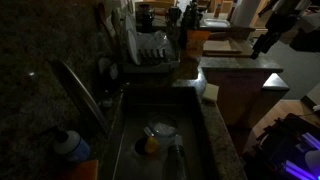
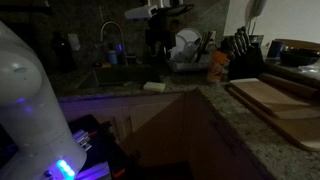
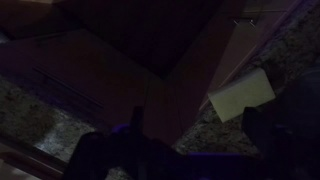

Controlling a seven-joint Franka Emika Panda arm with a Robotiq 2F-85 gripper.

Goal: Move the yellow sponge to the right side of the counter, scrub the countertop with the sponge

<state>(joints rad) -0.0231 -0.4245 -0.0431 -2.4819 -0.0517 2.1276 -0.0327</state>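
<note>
Exterior view, from above the basin: one pale, rectangular yellow sponge [image 1: 210, 93] lies flat on the speckled stone counter [image 1: 228, 145], just right of the steel sink [image 1: 125, 120]. One rack of round plates [image 1: 150, 52] stands behind the sink. The dark gripper [image 1: 265, 40] hangs at upper right, well apart from the sponge. Exterior view, from the room: the sponge [image 2: 154, 87] sits at the counter's front edge, centre frame, with one arched faucet [image 2: 112, 40] behind it, one knife block [image 2: 243, 62] and stacked wooden boards [image 2: 275, 95] at right. Wrist view: the sponge [image 3: 240, 93] appears right of centre on granular stone. Two dark fingers [image 3: 110, 158] stand wide apart, gripping nothing.
</note>
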